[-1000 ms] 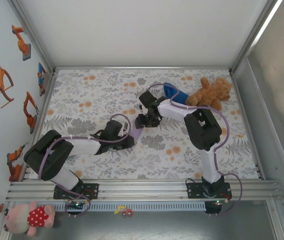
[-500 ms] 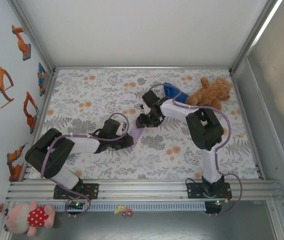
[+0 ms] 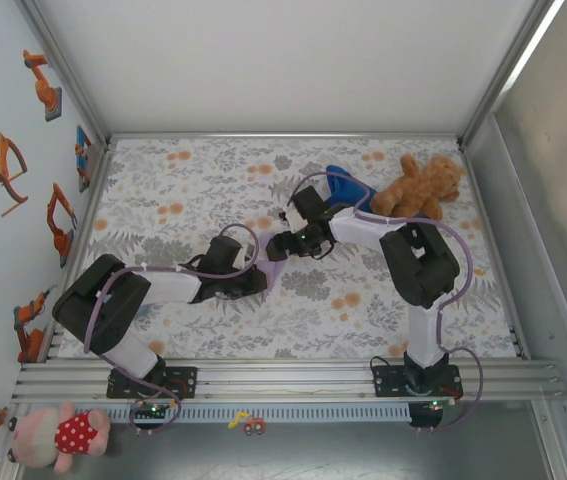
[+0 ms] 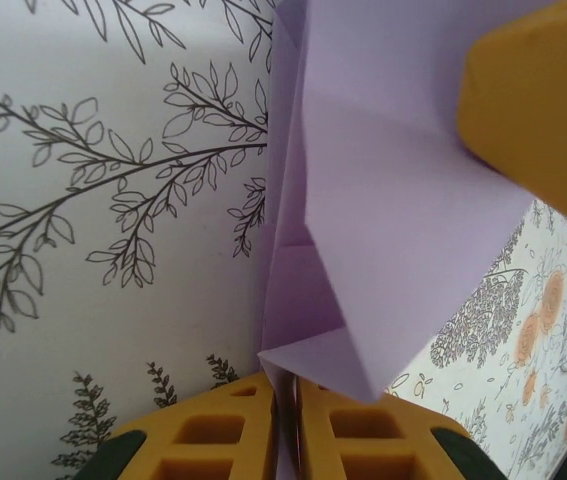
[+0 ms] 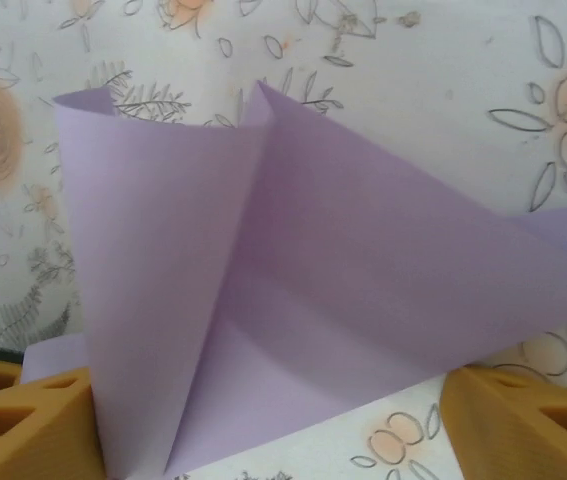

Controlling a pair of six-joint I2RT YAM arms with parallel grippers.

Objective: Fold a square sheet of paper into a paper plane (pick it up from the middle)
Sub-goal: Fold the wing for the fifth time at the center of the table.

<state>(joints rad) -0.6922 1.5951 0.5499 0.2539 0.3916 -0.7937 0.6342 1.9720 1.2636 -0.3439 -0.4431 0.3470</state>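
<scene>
Mid-tabletop, I have the lavender paper (image 5: 293,280) caught between both arms over the floral-print tabletop (image 3: 163,200). The sheet is partly folded, with flaps overlapping and creases running across it, and it lifts off the surface rather than lying flat.

My left end effector (image 4: 285,420) is clamped on the paper. In the left wrist view its two yellow fingers (image 4: 213,440) sit pressed together with a thin lavender edge pinched between them, and a folded corner hangs just above them.

My right end effector (image 5: 273,415) stands wide apart. One yellow finger sits at each lower corner of the right wrist view, the paper spreads across the gap between them, and neither finger presses on it. The sheet rises there in two peaks on either side of a central crease.

From above, the two end effectors meet nose to nose just left of the tabletop's centre, with the paper a small lavender patch between them. A brown bear (image 3: 418,188) lies at the far right, touching a blue cloth (image 3: 343,183), both well apart from the paper.
</scene>
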